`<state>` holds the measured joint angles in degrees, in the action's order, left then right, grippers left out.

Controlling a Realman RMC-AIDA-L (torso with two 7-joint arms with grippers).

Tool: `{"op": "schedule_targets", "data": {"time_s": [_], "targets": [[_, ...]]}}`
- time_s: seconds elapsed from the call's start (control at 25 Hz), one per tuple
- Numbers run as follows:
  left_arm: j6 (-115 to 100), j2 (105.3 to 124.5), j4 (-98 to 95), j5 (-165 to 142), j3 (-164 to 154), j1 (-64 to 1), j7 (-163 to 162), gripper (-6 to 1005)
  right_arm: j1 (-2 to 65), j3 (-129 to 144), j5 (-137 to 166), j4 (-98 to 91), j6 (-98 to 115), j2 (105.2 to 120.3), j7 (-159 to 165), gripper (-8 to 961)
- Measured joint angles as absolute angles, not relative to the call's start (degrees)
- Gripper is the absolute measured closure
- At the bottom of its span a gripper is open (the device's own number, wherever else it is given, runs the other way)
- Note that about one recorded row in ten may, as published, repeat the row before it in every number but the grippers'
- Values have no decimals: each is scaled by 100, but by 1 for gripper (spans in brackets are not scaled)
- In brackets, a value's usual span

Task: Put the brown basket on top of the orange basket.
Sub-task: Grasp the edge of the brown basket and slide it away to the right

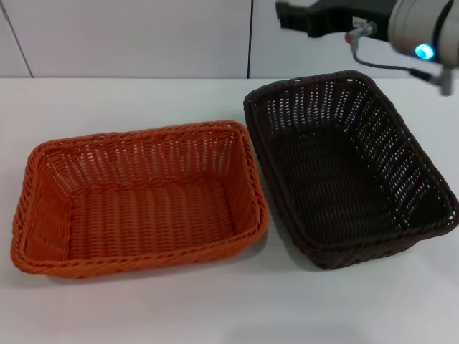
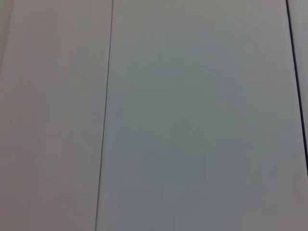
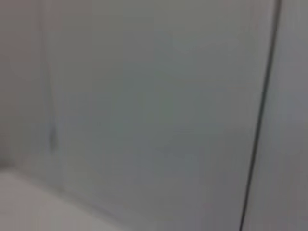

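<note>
Right pincer (image 1: pixel 297 18) raised, far side

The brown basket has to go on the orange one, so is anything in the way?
Nothing visible is. The brown basket sits on the white table beside the orange basket, rims close. Both are empty. The right gripper hangs above the brown basket's far end, with only air between them. The left gripper is out of sight.

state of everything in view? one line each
brown basket: upright on the table, empty, not stacked, beside the orange one.
orange basket: upright on the table, empty, nothing on it.
right gripper: raised beyond the brown basket, holding nothing.
left gripper: out of view.
</note>
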<state>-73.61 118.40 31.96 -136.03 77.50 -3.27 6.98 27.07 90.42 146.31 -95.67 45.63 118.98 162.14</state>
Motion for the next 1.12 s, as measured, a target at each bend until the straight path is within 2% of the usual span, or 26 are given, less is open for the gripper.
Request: {"op": "schedule_targets", "data": {"time_s": [0.12, 0.28, 0.52, 0.96, 1.12], "targets": [[-7361, 11840, 3196, -13603, 7750, -327, 698, 187, 3049, 8068, 14271, -10746, 7338, 11875, 15937, 203], [-7397, 11835, 2781, -13474, 7761, -538, 661, 188, 3267, 7368, 13877, -11155, 8767, 11861, 15639, 203], [-7400, 11833, 2715, -13434, 7761, -558, 643, 188, 3745, 6943, 13646, -10908, 10995, 11749, 15237, 202], [-7379, 11836, 2539, -13227, 7824, -505, 636, 189, 4133, 7529, 14360, -10199, 11693, 11766, 14885, 202], [-7359, 11852, 2471, -13171, 7822, -550, 634, 189, 4252, 7839, 14547, -10080, 11941, 11839, 14289, 202]]}}
